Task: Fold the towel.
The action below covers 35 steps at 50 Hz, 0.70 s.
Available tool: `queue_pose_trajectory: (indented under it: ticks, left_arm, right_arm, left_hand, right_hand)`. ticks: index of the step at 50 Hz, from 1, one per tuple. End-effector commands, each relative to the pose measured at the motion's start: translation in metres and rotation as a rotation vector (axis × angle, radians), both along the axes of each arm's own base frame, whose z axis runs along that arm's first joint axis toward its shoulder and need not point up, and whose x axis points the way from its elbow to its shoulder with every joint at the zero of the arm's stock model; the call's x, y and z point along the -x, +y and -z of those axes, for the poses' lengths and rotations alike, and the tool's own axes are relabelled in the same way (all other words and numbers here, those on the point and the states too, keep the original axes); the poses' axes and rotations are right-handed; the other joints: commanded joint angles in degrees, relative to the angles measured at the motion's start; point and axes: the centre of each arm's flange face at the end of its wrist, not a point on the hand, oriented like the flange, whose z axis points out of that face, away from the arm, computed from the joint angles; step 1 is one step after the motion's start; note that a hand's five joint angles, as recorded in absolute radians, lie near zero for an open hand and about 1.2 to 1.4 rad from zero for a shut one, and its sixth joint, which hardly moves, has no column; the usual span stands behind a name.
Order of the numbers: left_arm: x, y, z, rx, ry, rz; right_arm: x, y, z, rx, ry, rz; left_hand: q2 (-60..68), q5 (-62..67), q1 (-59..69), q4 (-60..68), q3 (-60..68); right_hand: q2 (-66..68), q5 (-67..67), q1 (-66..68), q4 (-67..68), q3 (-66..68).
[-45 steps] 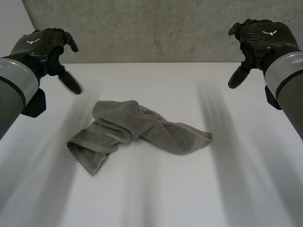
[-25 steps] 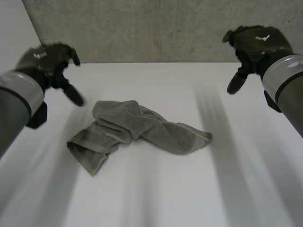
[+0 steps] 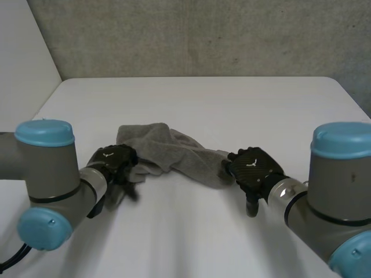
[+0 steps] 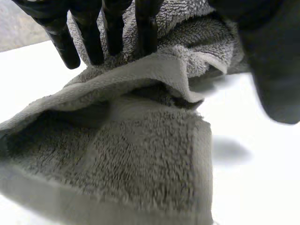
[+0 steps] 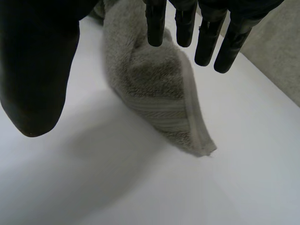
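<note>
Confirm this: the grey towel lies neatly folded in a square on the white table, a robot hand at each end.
No: the head view shows the towel crumpled, not neatly folded in a square. It does lie on the white table, with the left hand and the right hand at its ends.

Soft, even light over the white table (image 3: 197,98), brightest across the upper middle of the head view, while the concrete wall (image 3: 191,35) behind sits a dimmer grey. Light comes from above: the light-blue caps (image 3: 44,132) show palest on top. The towel (image 3: 174,153) shades itself, and in the left wrist view a deep shadow pools under its turned-over edge. The right hand (image 3: 252,168) catches a faint sheen; the left hand (image 3: 113,162) reads near black.
</note>
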Motion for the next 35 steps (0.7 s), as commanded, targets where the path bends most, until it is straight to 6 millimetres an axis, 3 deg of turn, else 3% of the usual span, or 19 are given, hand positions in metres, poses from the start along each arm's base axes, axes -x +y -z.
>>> queue_pose_trajectory:
  ticks: [1, 12, 23, 35]
  left_arm:
    - [0.006, -0.014, 0.005, 0.045, 0.017, -0.005]
    - [0.010, -0.031, 0.011, 0.074, 0.015, -0.031]
    - [0.010, -0.042, 0.015, 0.089, 0.003, -0.068]
    - [0.007, -0.043, 0.009, 0.100, 0.005, -0.083]
  right_arm:
    - [-0.003, -0.001, 0.010, -0.012, -0.020, 0.012]
    - [-0.006, -0.003, 0.018, 0.009, -0.039, 0.033]
    - [-0.006, -0.011, 0.025, 0.056, -0.046, 0.073]
    - [-0.009, -0.016, 0.026, 0.087, -0.095, 0.089]
  left_hand:
    - [0.2, 0.4, -0.2, -0.2, -0.1]
    - [2.5, 2.8, 2.1, 2.1, 2.3]
    - [36.0, 36.2, 35.6, 35.5, 35.7]
    - [39.2, 39.4, 38.8, 38.8, 38.9]
  right_hand:
    - [1.4, 2.8, 1.9, 1.5, 2.3]
    - [3.5, 4.8, 3.9, 3.5, 4.3]
    - [7.3, 8.7, 7.8, 7.3, 8.1]
    - [14.4, 15.7, 14.8, 14.4, 15.2]
